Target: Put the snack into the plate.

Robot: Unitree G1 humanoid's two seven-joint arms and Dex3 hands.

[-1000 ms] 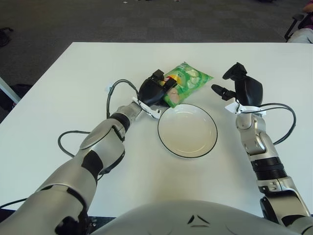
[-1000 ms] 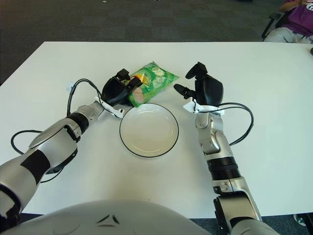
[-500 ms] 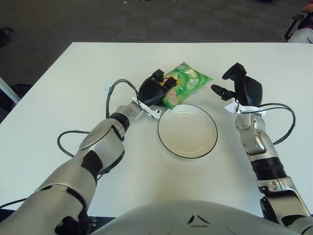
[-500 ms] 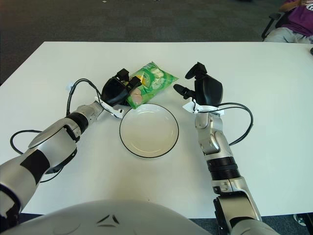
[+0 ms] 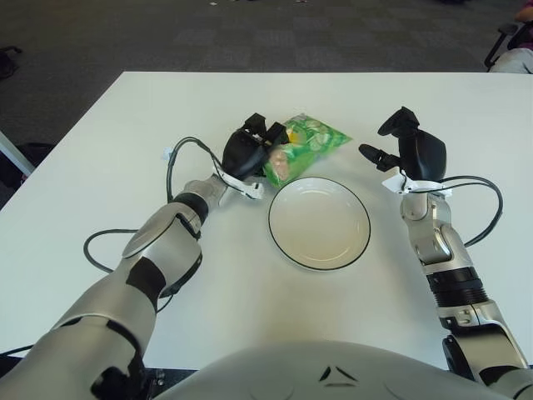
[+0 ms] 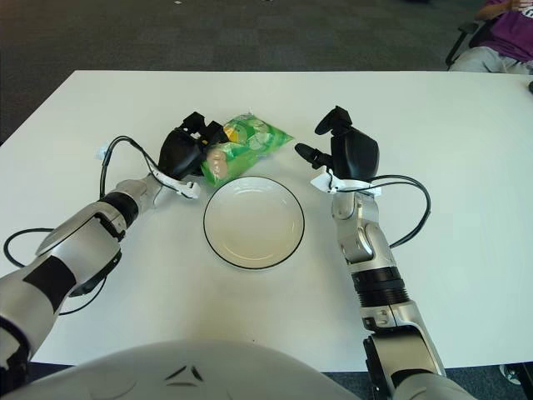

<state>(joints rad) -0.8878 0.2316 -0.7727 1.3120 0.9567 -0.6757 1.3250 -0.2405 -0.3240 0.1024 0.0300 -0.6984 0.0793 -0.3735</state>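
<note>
A green snack bag [image 5: 306,142] is held at its left end, just behind the white plate with a black rim [image 5: 319,222]. My left hand [image 5: 250,150] is shut on the bag's left end and holds it slightly lifted and tilted, left of and behind the plate. My right hand [image 5: 408,146] is raised to the right of the plate, fingers spread, holding nothing. The plate is empty.
The white table [image 5: 125,125] carries black cables [image 5: 104,242] trailing from my left arm and another cable loop [image 5: 487,196] at my right arm. A seated person [image 6: 500,37] is at the far right beyond the table.
My left hand has moved left and a little back, pulling the snack bag with it and tilting it up. The right hand has stayed in place.
</note>
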